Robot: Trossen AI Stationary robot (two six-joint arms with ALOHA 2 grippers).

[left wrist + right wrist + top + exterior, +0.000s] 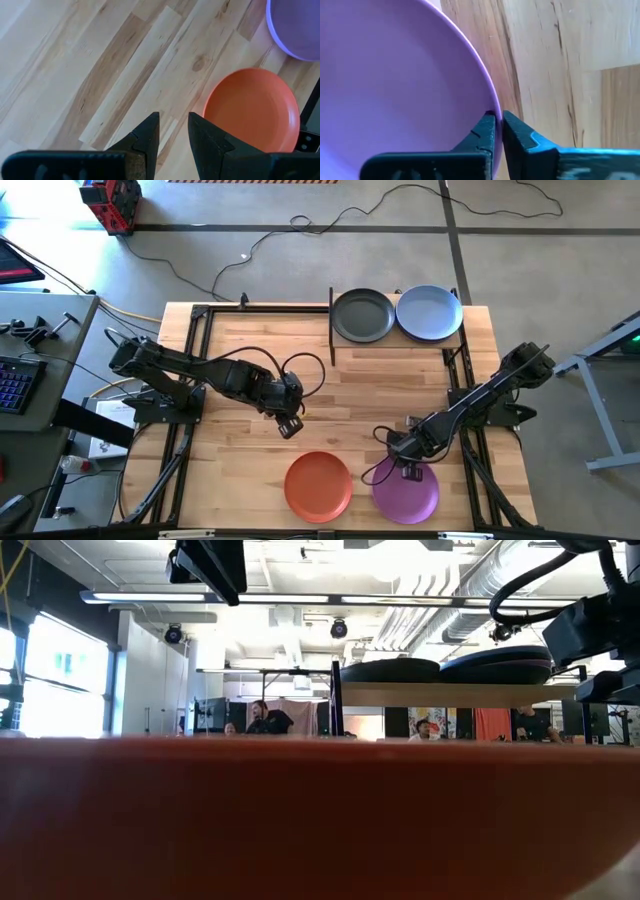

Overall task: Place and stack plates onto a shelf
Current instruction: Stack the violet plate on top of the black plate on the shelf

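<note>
A purple plate (406,491) and an orange plate (318,486) lie side by side on the wooden table near its front edge. My right gripper (408,466) is at the purple plate's far rim, shut on it. My left gripper (290,425) hangs open above bare wood, farther from the front edge than the orange plate (250,110) and to its left, touching nothing. On the shelf (450,694) at the far right a dark grey plate (362,315) and a light blue plate (429,313) rest side by side on their undersides. My right gripper (495,131) pinches the purple plate's far rim (489,106) between its two fingers, one finger inside the plate and one outside. The fingers come from above, pointing steeply down. The plate looks level, low at the table.
The shelf's black frame post (331,325) stands left of the dark grey plate. Black arm frames run along the table's left and right sides. The middle of the table is bare wood. The orange plate (320,810) fills the low view's foreground.
</note>
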